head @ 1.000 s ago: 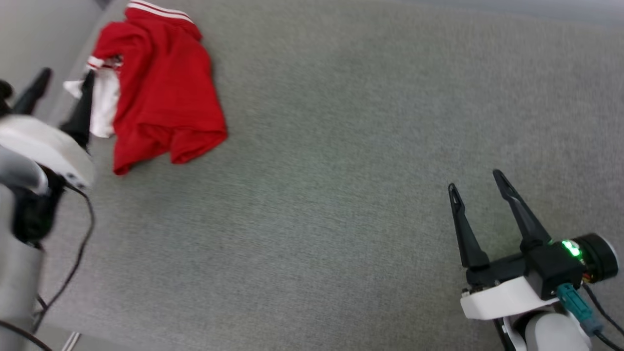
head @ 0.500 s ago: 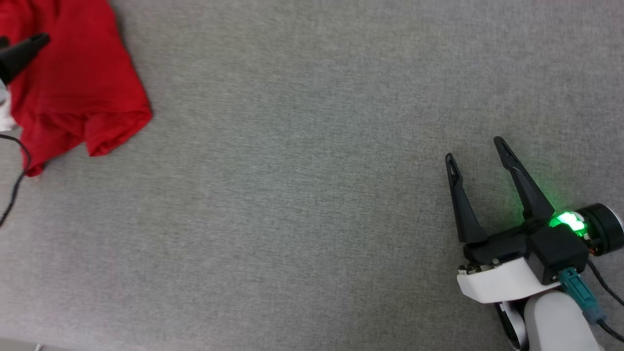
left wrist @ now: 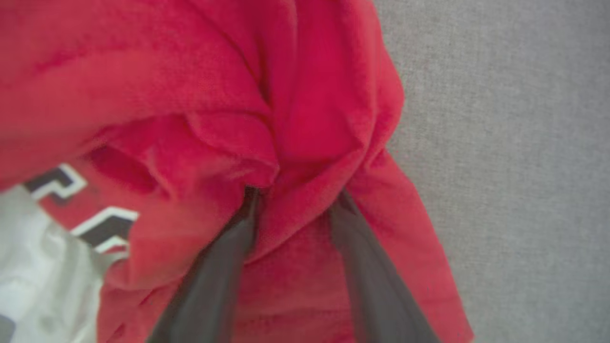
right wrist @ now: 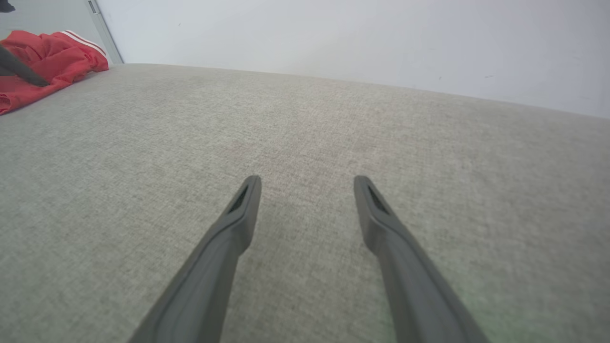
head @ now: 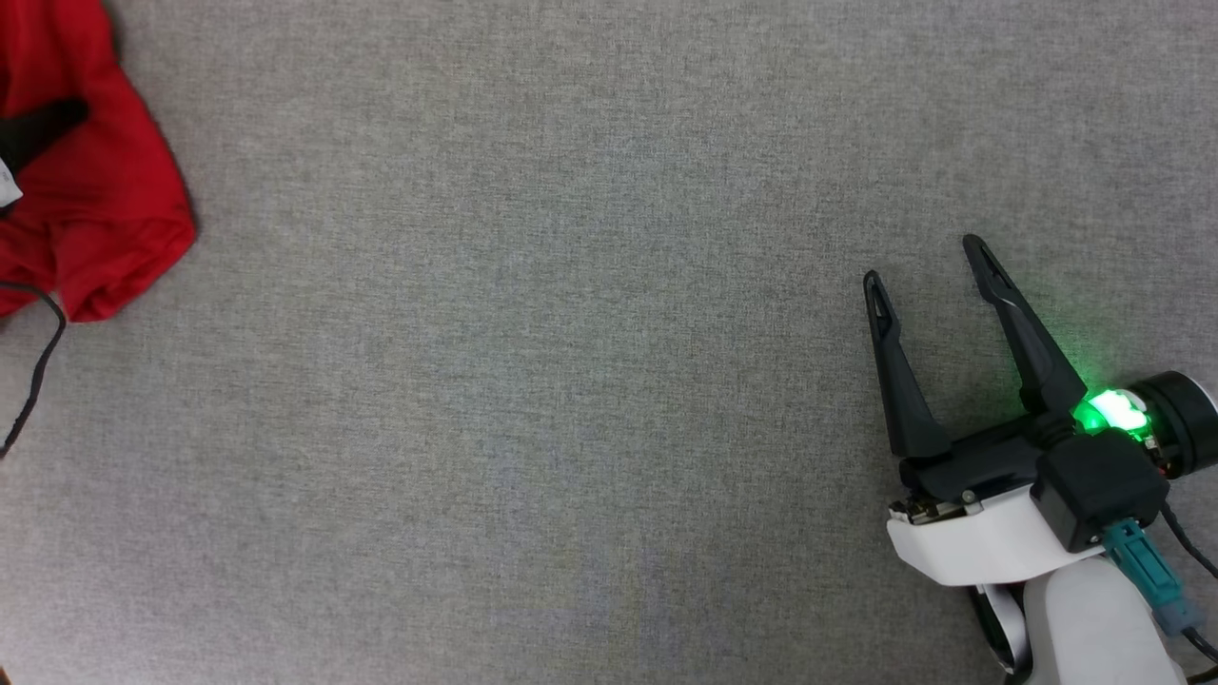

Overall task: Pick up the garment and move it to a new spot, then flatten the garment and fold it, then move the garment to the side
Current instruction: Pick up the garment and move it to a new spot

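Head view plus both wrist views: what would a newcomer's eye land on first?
The red garment, bunched on the grey surface at the head view's far left, stands out first; in the left wrist view the left gripper is closing its fingers on one of its folds. Next is the right gripper at lower right, open over bare surface, a green light glowing at its wrist.

Surface: flat light grey woven fabric covering (head: 571, 381), fine even weave, running to a soft far edge.
Wall: plain pale off-white wall (right wrist: 362, 38) behind that edge, matte.
Fitting: 1 slim grey vertical strip (right wrist: 101, 28) at the wall's left end.
Lighting: diffuse, even.
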